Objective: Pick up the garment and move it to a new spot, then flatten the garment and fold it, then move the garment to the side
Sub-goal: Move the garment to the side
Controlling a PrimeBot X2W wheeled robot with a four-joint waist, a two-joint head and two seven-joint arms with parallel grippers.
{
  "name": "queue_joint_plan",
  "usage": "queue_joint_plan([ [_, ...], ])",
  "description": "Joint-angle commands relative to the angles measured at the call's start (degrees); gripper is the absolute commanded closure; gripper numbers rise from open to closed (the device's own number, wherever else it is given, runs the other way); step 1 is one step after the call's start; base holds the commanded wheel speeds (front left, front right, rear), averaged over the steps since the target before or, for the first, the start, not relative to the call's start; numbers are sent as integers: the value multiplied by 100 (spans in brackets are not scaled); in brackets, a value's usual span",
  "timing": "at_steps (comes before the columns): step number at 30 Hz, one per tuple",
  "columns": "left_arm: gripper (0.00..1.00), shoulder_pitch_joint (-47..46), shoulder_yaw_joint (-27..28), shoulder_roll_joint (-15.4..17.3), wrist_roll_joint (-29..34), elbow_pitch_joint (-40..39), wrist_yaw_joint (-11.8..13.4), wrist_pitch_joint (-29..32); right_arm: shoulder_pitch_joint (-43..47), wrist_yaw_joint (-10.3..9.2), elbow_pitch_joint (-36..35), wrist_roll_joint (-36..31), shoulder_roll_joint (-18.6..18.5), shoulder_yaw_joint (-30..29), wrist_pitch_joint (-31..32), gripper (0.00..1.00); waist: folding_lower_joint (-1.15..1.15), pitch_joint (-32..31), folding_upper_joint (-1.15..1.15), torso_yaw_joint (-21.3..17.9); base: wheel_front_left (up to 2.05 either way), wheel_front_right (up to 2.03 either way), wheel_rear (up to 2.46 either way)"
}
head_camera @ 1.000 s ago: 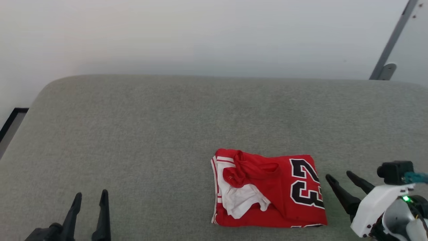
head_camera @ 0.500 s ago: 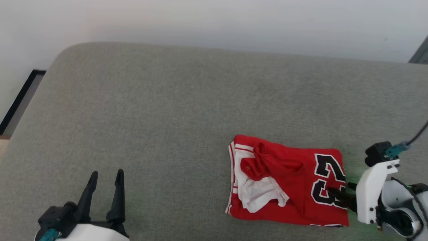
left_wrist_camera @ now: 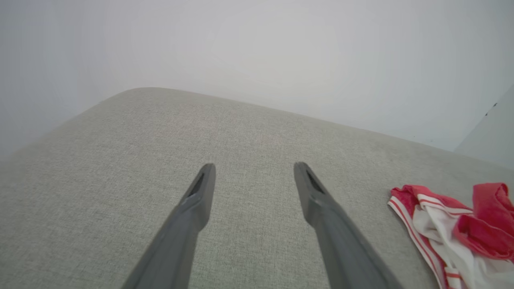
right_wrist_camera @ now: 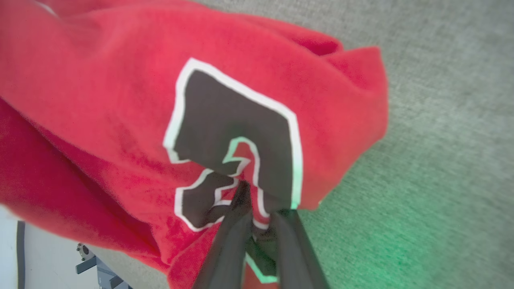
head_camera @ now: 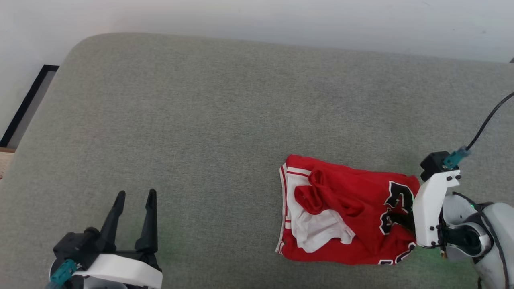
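Since it sits nearest, left claw (head_camera: pixel 136 193): fingers spread and holding nothing, poised low over bare cushion at the near left, well apart from the cloth. I take it to be parked there so as not to obstruct a one-armed lift.
right claw (right_wrist_camera: pixel 259 208): clenched on the garment, its two dark fingers pressed together with red cloth and part of the black number bunched between them. It reaches in steeply downward from the near right.
garment (head_camera: pixel 353 200): a red jersey in a loose, half-folded heap on the near-right part of the cushion. Its right edge puckers and rises toward the pinch, while the rest lies on the fabric.
number (head_camera: pixel 395 200): black digits edged in white, crumpled where the grip draws them in.
white lining (head_camera: pixel 317 228): spills out over the left half, so nothing here is flat yet.
striped trim (head_camera: pixel 284 188): runs down the left edge, farthest from the grip.
step in hand: the pick-up, by my reading; flattening and folding are not yet done.
risk: a pinch at one edge may catch only the top layer, so the heap could unfurl and drag.
cushion (head_camera: pixel 200 120): grey woven cloth with a broad open stretch to the left and beyond, room enough for a new spot.
wall (head_camera: pixel 241 16): pale and plain, behind the far edge.
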Motion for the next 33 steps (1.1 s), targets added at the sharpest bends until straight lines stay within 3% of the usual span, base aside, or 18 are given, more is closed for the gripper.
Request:
queue_joint_plan([
  [1,0,-83,17,29,-61,-4,-18,-28,36,28,8,73,75,109,22,100,0,12,0,-61,0,0,0],
  [19,0,-358,17,90,162,-342,-18,-29,-697,15,-918,-51,-994,-491,-152,100,0,238,0,-1040,0,0,0],
  [33,0,-1041,-686,329,331,-502,-18,-28,-1491,15,-293,-716,-1632,-870,-750,100,0,649,0,-1970,0,0,0],
])
